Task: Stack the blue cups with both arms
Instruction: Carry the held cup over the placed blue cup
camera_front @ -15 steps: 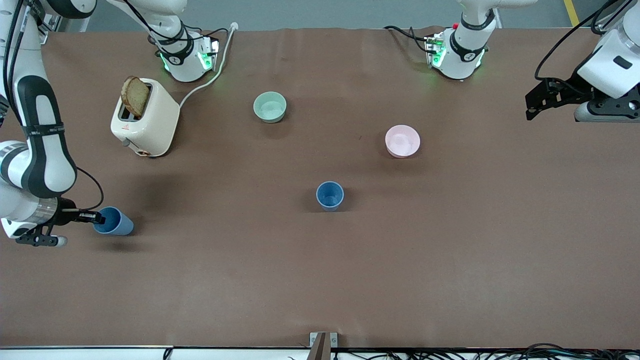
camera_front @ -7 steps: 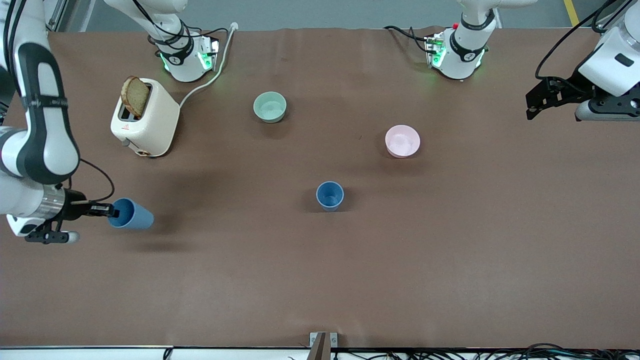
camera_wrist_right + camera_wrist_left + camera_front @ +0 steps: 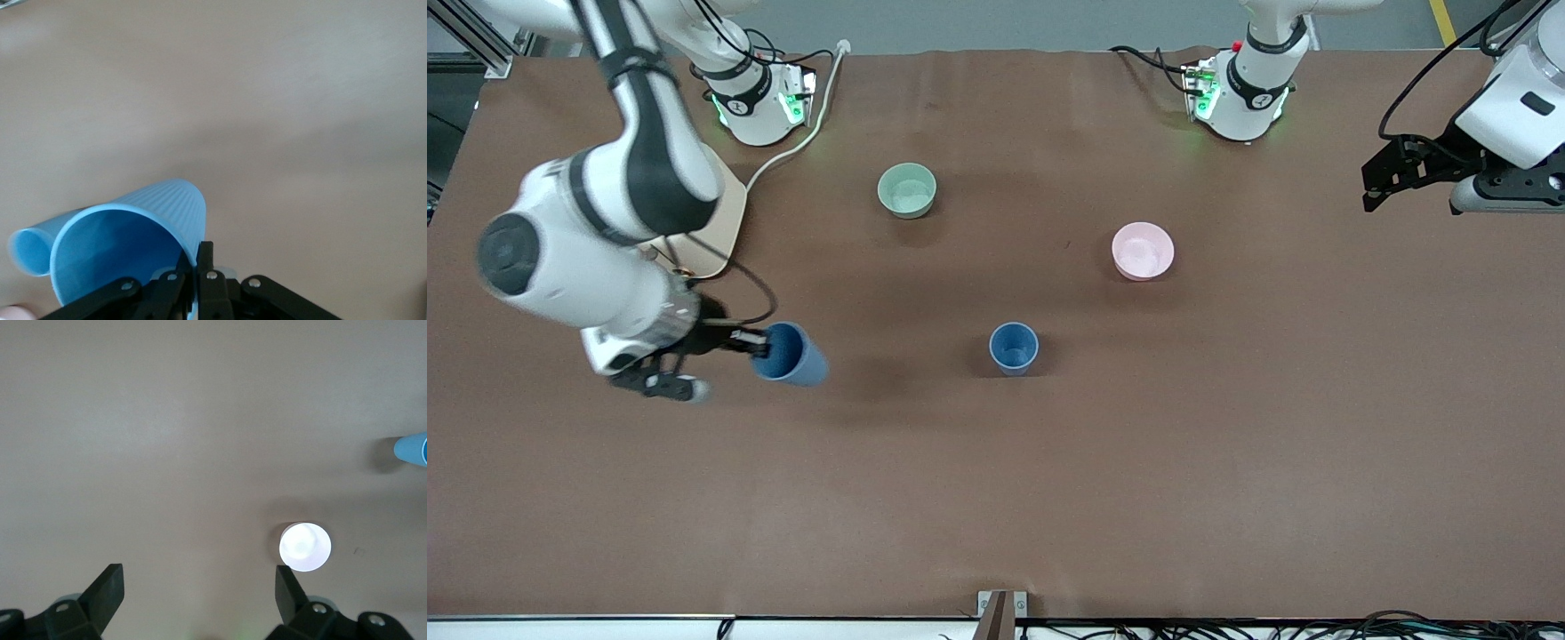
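Observation:
My right gripper (image 3: pixel 758 342) is shut on the rim of a blue cup (image 3: pixel 791 356) and holds it tilted on its side above the table, mouth toward the gripper. In the right wrist view the fingers pinch the cup's (image 3: pixel 127 247) wall at the gripper (image 3: pixel 198 250). The second blue cup (image 3: pixel 1013 347) stands upright mid-table, apart from the held one. It also shows in the left wrist view (image 3: pixel 412 448). My left gripper (image 3: pixel 1374 182) waits open and empty above the left arm's end of the table; the left wrist view shows it (image 3: pixel 199 587) wide apart.
A mint-green bowl (image 3: pixel 907 189) and a pink bowl (image 3: pixel 1143 251) stand farther from the front camera than the upright cup. The pink bowl shows in the left wrist view (image 3: pixel 305 547). A cream toaster (image 3: pixel 727 213) is mostly hidden by the right arm.
The right arm has carried the blue cup from the right arm's end of the table toward the upright cup. The left arm has barely moved.

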Available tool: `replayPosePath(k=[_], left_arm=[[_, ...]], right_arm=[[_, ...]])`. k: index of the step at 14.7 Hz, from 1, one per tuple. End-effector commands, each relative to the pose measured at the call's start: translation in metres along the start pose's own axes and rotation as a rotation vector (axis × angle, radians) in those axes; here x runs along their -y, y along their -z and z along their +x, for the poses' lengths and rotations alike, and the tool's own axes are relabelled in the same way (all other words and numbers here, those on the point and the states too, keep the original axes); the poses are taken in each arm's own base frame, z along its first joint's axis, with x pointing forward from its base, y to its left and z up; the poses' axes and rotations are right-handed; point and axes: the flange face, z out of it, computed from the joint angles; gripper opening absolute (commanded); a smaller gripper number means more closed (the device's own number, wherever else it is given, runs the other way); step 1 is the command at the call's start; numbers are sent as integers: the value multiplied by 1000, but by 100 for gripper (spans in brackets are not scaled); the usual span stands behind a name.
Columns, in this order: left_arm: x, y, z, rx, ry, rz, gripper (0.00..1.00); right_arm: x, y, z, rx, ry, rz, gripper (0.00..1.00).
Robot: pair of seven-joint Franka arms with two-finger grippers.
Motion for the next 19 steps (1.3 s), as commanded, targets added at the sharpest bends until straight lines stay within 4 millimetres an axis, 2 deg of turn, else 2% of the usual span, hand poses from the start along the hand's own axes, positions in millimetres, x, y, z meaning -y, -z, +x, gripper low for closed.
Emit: replayPosePath(k=[1, 4, 5, 6, 7, 8, 10, 12, 14, 16, 19], left_arm=[[-1, 6, -3, -1, -18, 14, 100], [-1, 5, -3, 1, -17, 11, 100], [-1, 4, -2, 2, -17, 9, 100], [-1, 4, -2, 2, -17, 8, 100], [-1, 3, -2, 4, -17, 8, 100], [-1, 2, -1, 5, -17, 8, 100], [-2, 1, -1, 7, -11, 6, 100], [-2, 0, 1, 5, -13, 6, 100], [-2, 1, 2, 2, -13, 5, 100], [-2, 1, 2, -1, -13, 5, 100], [-1, -1, 5, -8, -11, 6, 100]], right_arm=[[74, 8, -45, -25, -75, 34, 0], [135, 3, -83, -92, -79, 109, 0], [152, -6, -97, -103, -86, 114, 0], [170, -22, -114, -100, -76, 109, 0], [183, -44, -122, -104, -58, 93, 0], [192, -59, -122, -126, -63, 93, 0], [215, -92, -136, -159, -67, 79, 0], [228, -118, -145, -163, -65, 50, 0], [228, -123, -145, -178, -49, 33, 0], [227, -137, -144, -174, -44, 11, 0], [227, -143, -145, -177, -37, 2, 0]])
